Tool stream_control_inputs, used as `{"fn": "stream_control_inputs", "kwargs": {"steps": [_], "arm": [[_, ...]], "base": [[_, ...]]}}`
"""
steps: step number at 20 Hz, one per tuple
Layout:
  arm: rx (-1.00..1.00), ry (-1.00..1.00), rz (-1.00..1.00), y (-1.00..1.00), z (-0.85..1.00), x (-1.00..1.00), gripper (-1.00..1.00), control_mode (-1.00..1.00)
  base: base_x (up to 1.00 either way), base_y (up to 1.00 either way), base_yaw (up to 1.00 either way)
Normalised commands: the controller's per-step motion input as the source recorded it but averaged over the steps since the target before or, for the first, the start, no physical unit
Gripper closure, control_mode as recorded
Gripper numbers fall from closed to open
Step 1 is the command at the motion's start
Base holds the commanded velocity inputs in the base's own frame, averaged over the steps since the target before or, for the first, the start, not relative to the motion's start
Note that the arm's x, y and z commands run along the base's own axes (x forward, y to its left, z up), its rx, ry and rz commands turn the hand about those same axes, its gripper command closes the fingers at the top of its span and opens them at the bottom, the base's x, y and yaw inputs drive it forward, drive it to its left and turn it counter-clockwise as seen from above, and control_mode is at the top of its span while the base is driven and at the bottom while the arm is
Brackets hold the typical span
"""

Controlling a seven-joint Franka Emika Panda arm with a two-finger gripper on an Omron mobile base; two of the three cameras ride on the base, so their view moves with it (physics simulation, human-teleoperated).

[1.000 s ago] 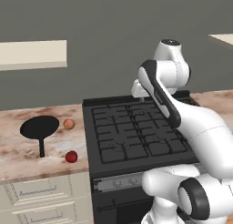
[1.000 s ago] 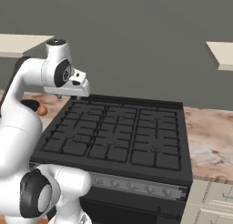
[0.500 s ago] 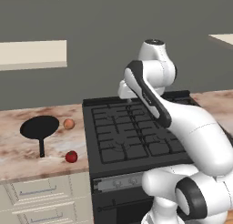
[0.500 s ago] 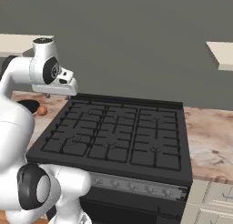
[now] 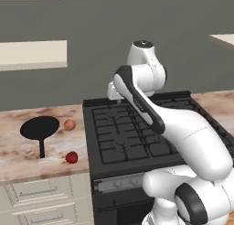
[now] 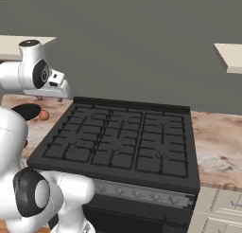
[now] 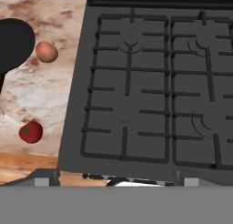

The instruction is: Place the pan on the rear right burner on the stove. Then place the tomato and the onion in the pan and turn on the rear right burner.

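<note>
The white arm's two-finger gripper (image 6: pixel 60 99) hangs above the rear left corner of the large black range (image 5: pixel 137 132) with its grid of cast-iron grates, and holds nothing; its jaws stand spread wide, though the fingers themselves are small and hard to make out in the base views. The flat round matte-black frying pan (image 5: pixel 39 127) lies on the mottled brown stone counter (image 5: pixel 27 146) well to the left of the gripper and lower, its thin straight handle pointing toward the counter's front edge. The small pale orange-tan onion (image 5: pixel 69 124) sits just beside the pan's right rim, between the pan and the range, nearer the gripper than anything else on the counter. The small glossy red tomato (image 5: pixel 71 157) lies farther forward, near the counter's front edge and near the tip of the handle, apart from both. The rear right grate section (image 6: pixel 163 122) is bare and lies across the range from the gripper, well to its right. Compared with a second ago, the arm's upper joints have swung leftward over the range, carrying the gripper from above the rear grates toward the range's left edge, closer to the counter; pan, onion and tomato have not moved. In the hand view the pan (image 7: pixel 13 43) is cut off by the left edge, with only part of its disc visible, while the onion (image 7: pixel 46 51) and tomato (image 7: pixel 31 131) show whole. In the right base view the arm covers part of the pan (image 6: pixel 26 111).
</note>
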Motion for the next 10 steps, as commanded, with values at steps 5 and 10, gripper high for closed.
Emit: {"fn": "stream_control_inputs", "kwargs": {"steps": [5, 10], "arm": [[0.02, -0.05, 0.00, 0.49, 0.00, -0.05, -1.00, -1.00], [0.00, 0.00, 0.00, 0.51, -0.08, -0.02, -1.00, -1.00]], "base": [[0.00, 0.00, 0.00], [0.00, 0.00, 0.00]]}}
